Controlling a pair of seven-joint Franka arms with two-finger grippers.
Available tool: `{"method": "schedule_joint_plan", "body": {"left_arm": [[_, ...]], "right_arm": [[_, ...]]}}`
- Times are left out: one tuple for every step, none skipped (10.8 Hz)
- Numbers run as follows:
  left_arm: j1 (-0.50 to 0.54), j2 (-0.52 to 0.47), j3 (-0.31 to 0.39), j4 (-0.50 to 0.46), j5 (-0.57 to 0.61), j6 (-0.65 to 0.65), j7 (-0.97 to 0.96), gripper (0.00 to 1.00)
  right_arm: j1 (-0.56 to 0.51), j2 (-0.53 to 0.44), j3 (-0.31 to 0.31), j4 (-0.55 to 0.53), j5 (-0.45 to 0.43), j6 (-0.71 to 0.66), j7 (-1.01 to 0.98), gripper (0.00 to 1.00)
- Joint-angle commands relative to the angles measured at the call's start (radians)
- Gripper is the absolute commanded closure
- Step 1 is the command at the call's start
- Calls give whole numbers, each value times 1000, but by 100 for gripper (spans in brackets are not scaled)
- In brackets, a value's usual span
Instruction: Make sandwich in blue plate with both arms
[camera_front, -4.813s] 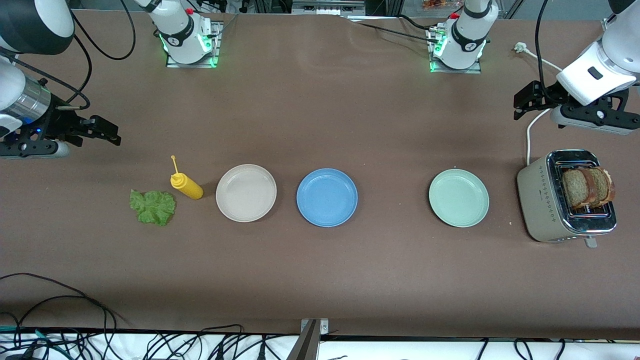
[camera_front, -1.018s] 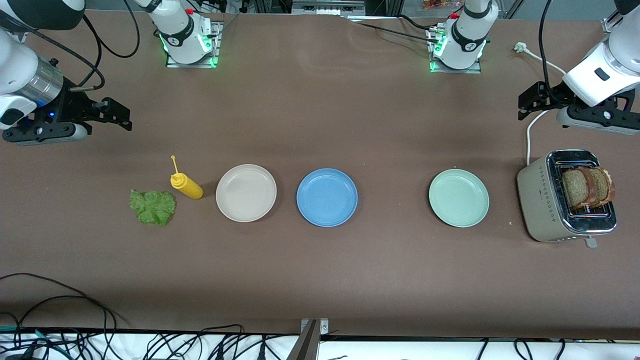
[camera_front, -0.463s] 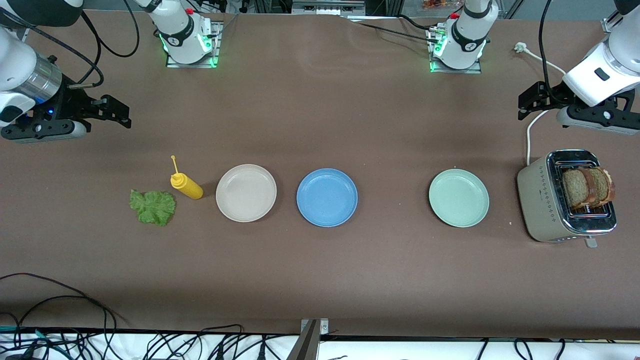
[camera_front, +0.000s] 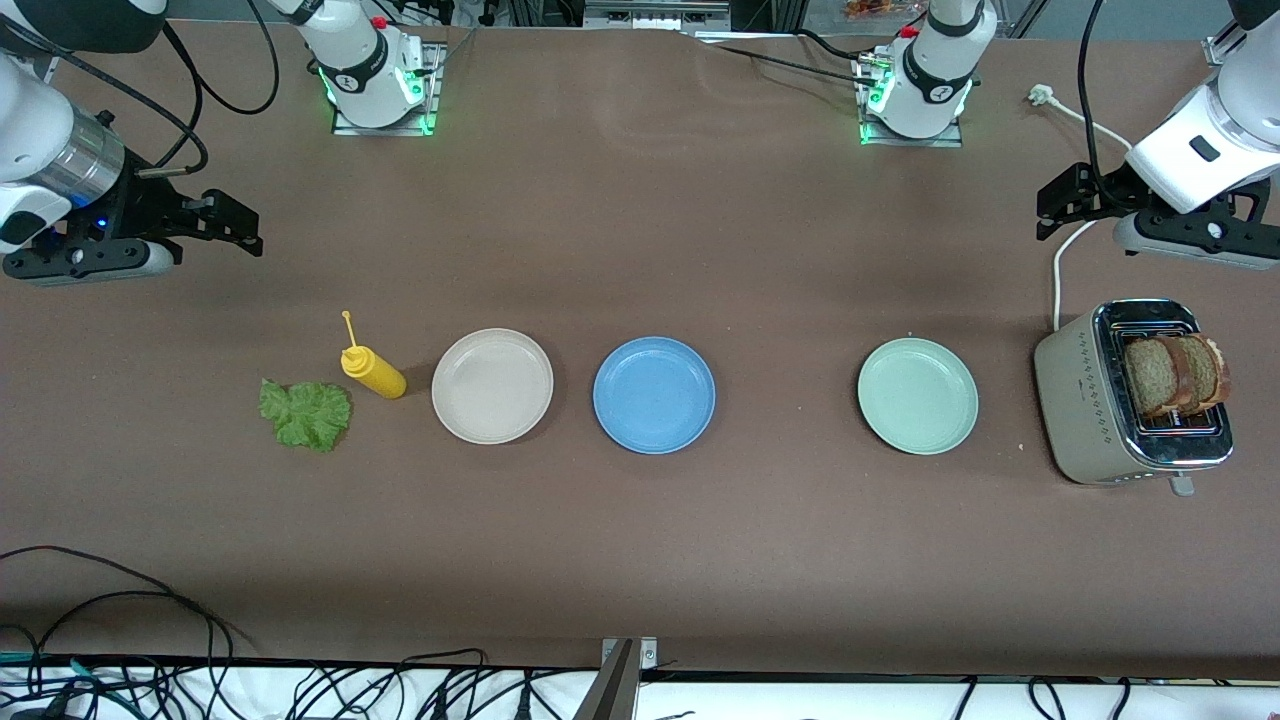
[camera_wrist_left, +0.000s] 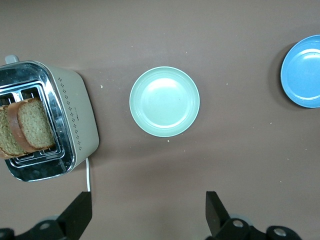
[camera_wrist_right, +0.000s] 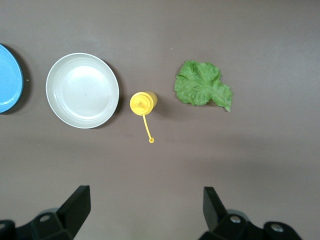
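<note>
The blue plate (camera_front: 654, 395) sits bare at the middle of the table and shows at the edge of both wrist views (camera_wrist_left: 302, 72) (camera_wrist_right: 7, 80). Two brown bread slices (camera_front: 1175, 375) (camera_wrist_left: 27, 127) stand upright in the toaster at the left arm's end. A green lettuce leaf (camera_front: 305, 413) (camera_wrist_right: 202, 85) lies flat at the right arm's end. My left gripper (camera_front: 1048, 205) (camera_wrist_left: 148, 212) hangs open over bare table beside the toaster, holding nothing. My right gripper (camera_front: 243, 230) (camera_wrist_right: 145, 207) hangs open and empty over bare table near the lettuce.
A yellow squeeze bottle (camera_front: 372, 370) (camera_wrist_right: 142, 102) stands between the lettuce and a beige-white plate (camera_front: 492, 385). A mint-green plate (camera_front: 917, 395) (camera_wrist_left: 164, 101) lies between the blue plate and the beige toaster (camera_front: 1085, 400). The toaster's white cord (camera_front: 1060, 265) trails toward the bases.
Since the earliest frame the right gripper has shifted a little toward the bases and the table's middle, and the left gripper has barely moved. Over the last second both hold nearly still.
</note>
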Motion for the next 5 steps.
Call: {"method": "schedule_joint_plan", "body": {"left_arm": [[8, 6, 2, 18, -21, -15, 27, 0], [8, 6, 2, 18, -21, -15, 26, 0], [8, 6, 2, 18, -21, -15, 27, 0], [8, 6, 2, 17, -21, -15, 26, 0], [8, 6, 2, 17, -21, -15, 27, 0]], "right_arm": [[-3, -3, 9, 7, -10, -1, 6, 0], [-1, 1, 9, 5, -16, 8, 6, 0], [-1, 7, 10, 2, -19, 22, 6, 0], [5, 7, 11, 1, -20, 22, 6, 0], [5, 7, 11, -1, -22, 22, 6, 0]]}}
